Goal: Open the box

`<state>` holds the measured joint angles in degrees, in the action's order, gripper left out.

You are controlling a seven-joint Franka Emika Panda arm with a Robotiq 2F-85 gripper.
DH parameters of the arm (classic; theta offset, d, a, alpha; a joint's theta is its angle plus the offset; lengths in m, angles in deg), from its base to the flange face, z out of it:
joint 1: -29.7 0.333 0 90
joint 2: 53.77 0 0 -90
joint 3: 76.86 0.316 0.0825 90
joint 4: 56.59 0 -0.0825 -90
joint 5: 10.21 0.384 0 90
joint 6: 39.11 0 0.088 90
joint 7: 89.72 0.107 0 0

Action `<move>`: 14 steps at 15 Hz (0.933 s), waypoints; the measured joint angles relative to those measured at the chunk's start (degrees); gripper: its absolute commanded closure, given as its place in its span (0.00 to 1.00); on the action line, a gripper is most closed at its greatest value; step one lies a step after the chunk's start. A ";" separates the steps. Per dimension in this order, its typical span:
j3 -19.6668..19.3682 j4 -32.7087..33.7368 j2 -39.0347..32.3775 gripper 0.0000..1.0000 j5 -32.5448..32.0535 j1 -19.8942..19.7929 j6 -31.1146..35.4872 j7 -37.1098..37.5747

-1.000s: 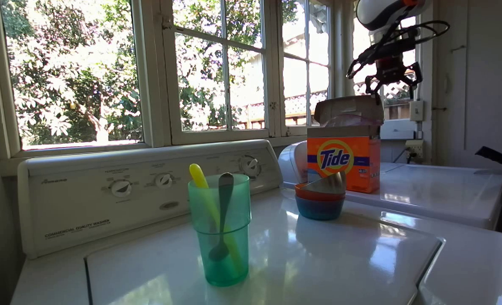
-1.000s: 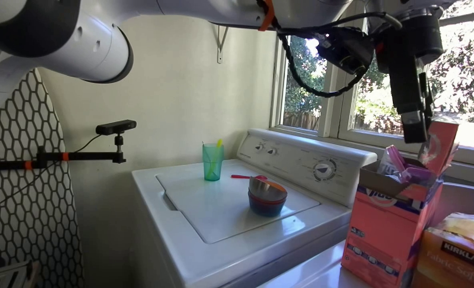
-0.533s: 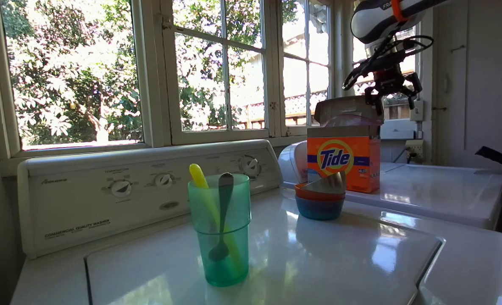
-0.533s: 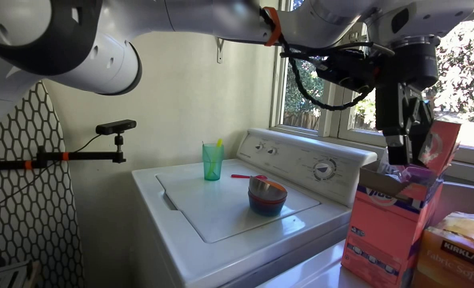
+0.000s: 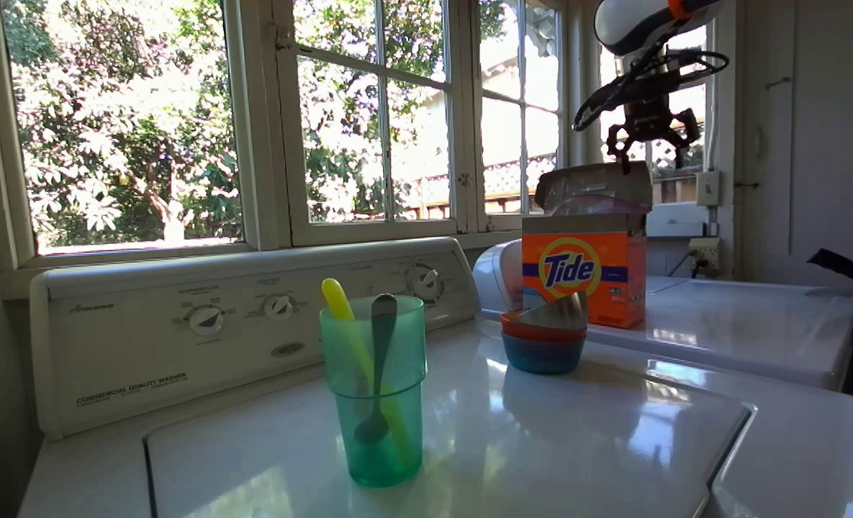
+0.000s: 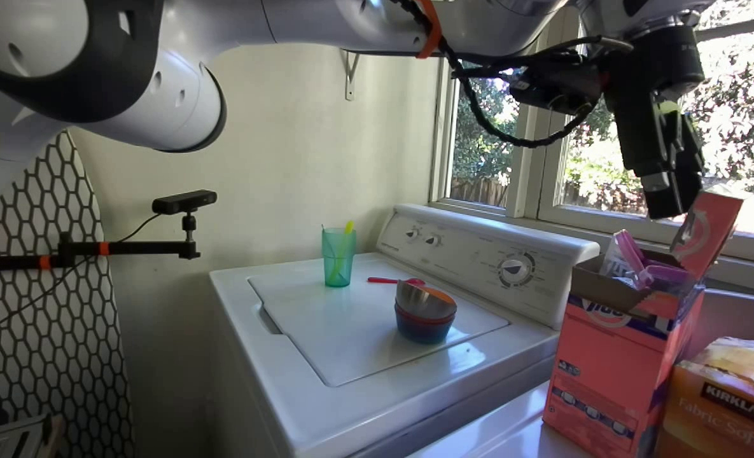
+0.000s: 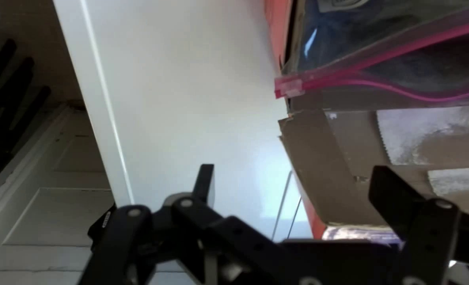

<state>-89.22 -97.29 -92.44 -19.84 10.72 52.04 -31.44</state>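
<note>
The orange Tide box point(image 5: 617, 291) stands upright on the far white machine; it also shows in an exterior view point(image 6: 606, 375). Its top flap point(image 5: 592, 183) is raised, leaning back toward the window point(image 6: 707, 232). A clear bag with a pink zip edge point(image 7: 337, 81) pokes out of the opening. My gripper point(image 5: 653, 162) is open and empty, above the box near the raised flap; it shows in an exterior view too point(image 6: 672, 207). In the wrist view, my gripper point(image 7: 293, 172) has one finger over the flap's brown inner side and one over the white top beside it.
A Kirkland fabric softener box point(image 6: 720, 401) stands against the Tide box. Stacked bowls point(image 5: 545, 352), a red spoon point(image 6: 389, 280) and a green cup point(image 5: 376, 439) with utensils are on the washer point(image 6: 351, 331). The window frame point(image 6: 548, 191) is close behind the gripper.
My gripper dipped to the box opening by the flap half a second ago and has risen again, shifting slightly toward the window. The flap leans back slightly more. The gripper stays open.
</note>
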 measured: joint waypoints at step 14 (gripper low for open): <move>-0.54 -4.47 1.10 0.00 -8.37 6.83 9.15 -1.51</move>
<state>-89.76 -101.76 -91.34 -28.22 17.56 61.19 -32.95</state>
